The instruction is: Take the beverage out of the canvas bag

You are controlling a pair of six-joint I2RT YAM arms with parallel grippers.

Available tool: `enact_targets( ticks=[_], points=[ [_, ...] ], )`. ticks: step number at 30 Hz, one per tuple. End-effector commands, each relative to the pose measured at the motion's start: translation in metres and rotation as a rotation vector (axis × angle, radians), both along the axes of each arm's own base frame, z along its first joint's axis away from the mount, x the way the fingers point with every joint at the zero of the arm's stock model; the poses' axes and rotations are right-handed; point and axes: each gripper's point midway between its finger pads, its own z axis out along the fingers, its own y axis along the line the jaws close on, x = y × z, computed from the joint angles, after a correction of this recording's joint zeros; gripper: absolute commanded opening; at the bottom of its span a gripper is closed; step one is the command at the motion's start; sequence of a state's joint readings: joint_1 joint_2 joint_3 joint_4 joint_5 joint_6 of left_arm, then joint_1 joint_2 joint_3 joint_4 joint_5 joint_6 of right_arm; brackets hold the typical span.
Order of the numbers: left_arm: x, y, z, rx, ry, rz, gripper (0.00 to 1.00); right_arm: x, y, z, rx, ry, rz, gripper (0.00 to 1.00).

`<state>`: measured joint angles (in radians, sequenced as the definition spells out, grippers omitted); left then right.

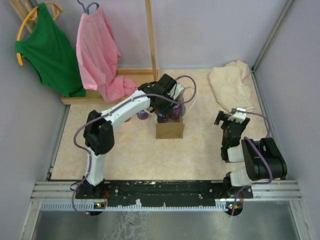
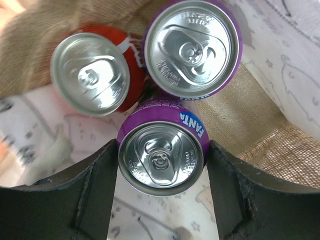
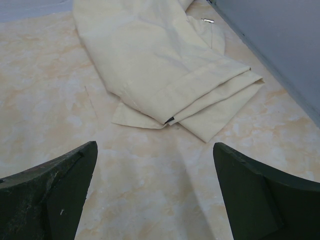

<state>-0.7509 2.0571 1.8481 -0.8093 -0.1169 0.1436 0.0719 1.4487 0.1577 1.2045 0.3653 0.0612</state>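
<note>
We look down into the canvas bag (image 1: 169, 129) and see three cans standing close together. One red can (image 2: 92, 75) and one purple can (image 2: 192, 47) sit at the back. The nearest purple can (image 2: 161, 162) is the drink we want.

The left end effector (image 2: 162, 150) reaches into the bag. Its two fingers (image 2: 95, 195) press on this can, one on each side, so we think it is clamped on the can. The can is still down inside the bag, with the brown walls around it.

The right end effector (image 3: 155, 200) has its fingers wide apart and holds nothing. It hangs over the table (image 3: 45, 100) near a cream cloth (image 3: 160, 65).

So the grab looks done. Lifting the can up and out is still left, and so is putting it down.
</note>
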Motion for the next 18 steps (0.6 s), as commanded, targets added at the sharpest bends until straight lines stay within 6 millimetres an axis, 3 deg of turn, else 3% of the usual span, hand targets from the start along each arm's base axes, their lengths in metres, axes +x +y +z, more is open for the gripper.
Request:
enact_targets(
  ticks=[1, 12, 18],
  points=[
    [0.022, 0.009, 0.089, -0.08, -0.24, 0.034, 0.0, 0.005, 0.0, 0.014, -0.009, -0.049, -0.009, 0.99],
    [0.012, 0.007, 0.155, -0.186, -0.323, -0.016, 0.0, 0.005, 0.0, 0.014, -0.01, -0.05, -0.01, 0.99],
    [0.012, 0.018, 0.221, -0.257, -0.472, 0.006, 0.0, 0.005, 0.0, 0.015, -0.009, -0.051, -0.01, 0.99]
  ],
)
